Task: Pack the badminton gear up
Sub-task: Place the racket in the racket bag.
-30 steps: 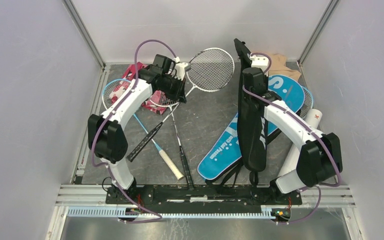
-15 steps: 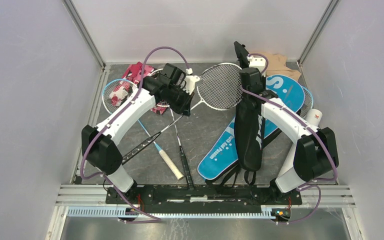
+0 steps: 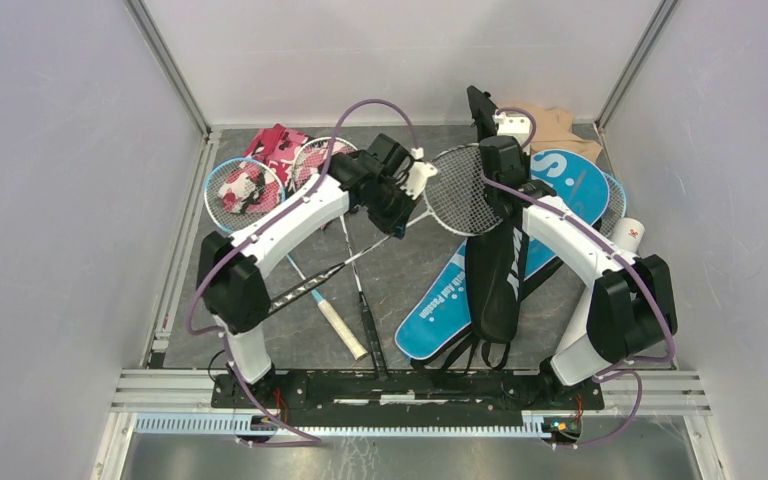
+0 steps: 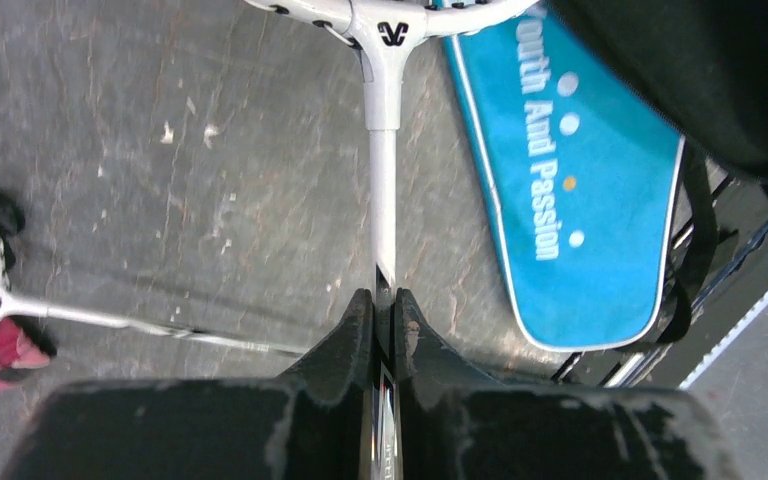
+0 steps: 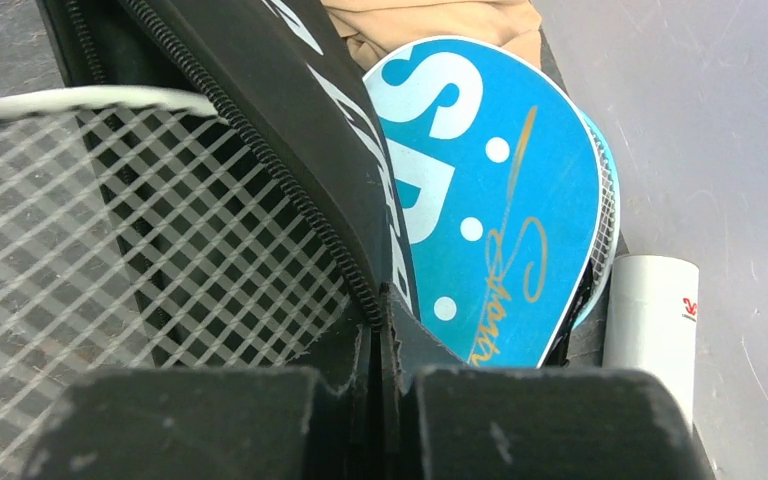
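Note:
My left gripper (image 3: 400, 208) (image 4: 385, 298) is shut on the thin shaft of a white-framed racket (image 3: 457, 190) (image 4: 383, 150), which hangs tilted above the floor. The racket's strung head (image 5: 110, 220) reaches the unzipped edge of the black cover (image 3: 493, 285) (image 5: 290, 110). My right gripper (image 3: 501, 165) (image 5: 377, 305) is shut on that cover's zipper edge and holds its top end up. The blue cover (image 3: 438, 300) (image 4: 570, 200) (image 5: 480, 190) lies flat beneath it. A white tube (image 3: 628, 235) (image 5: 650, 320) lies at the right wall.
Two more rackets lie at the left, one blue-framed (image 3: 235, 190) and one with a black handle (image 3: 368, 330). Pink camouflage cloth (image 3: 275, 145) lies at the back left, beige cloth (image 3: 560, 125) at the back right. Walls enclose three sides.
My left arm has carried the white racket to the right, so its head now meets the black cover. The right gripper has hardly moved; the cover's lower end has sunk slightly.

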